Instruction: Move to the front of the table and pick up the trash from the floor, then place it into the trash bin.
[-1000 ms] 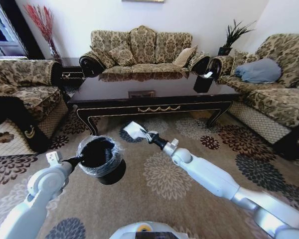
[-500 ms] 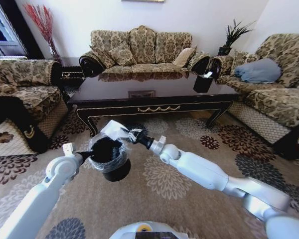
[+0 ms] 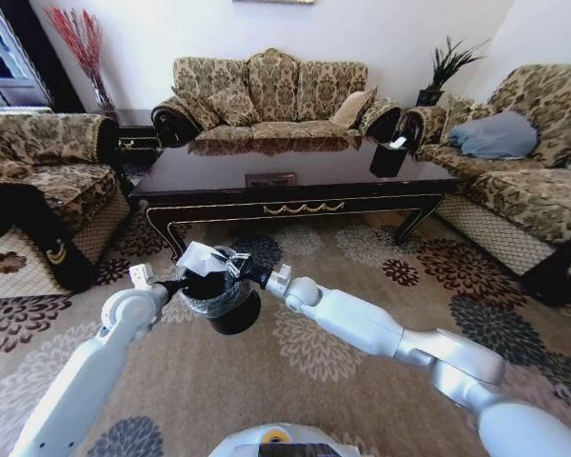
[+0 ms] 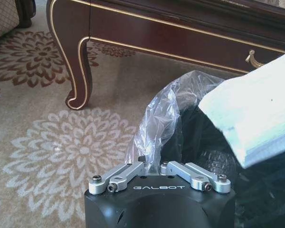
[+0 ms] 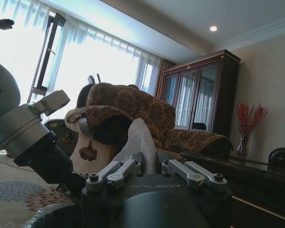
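One piece of trash, a crumpled white paper (image 3: 198,256), is still in the right gripper (image 3: 212,264), whose fingers are opening to release it directly over the mouth of the single trash bin (image 3: 221,297). In the right wrist view the paper (image 5: 141,142) stands up between the slightly open fingers. The left gripper (image 3: 182,285) is clamped on the bin's rim and its crinkly clear liner, holding the black bin up above the carpeted floor (image 3: 295,381). In the left wrist view that gripper (image 4: 157,167) nips the plastic liner (image 4: 156,128), with the paper (image 4: 254,123) above the dark opening.

The bin hangs just in front of the one dark coffee table, the bench (image 3: 295,176), near its front-left curved leg (image 4: 78,61) and gold-lined front edge. Bare patterned carpet lies open all around between the bench and the robot. Three patterned sofas ring the bench. A black tissue box (image 3: 388,157) sits near its right end.

Both gripper bodies read "GALBOT".
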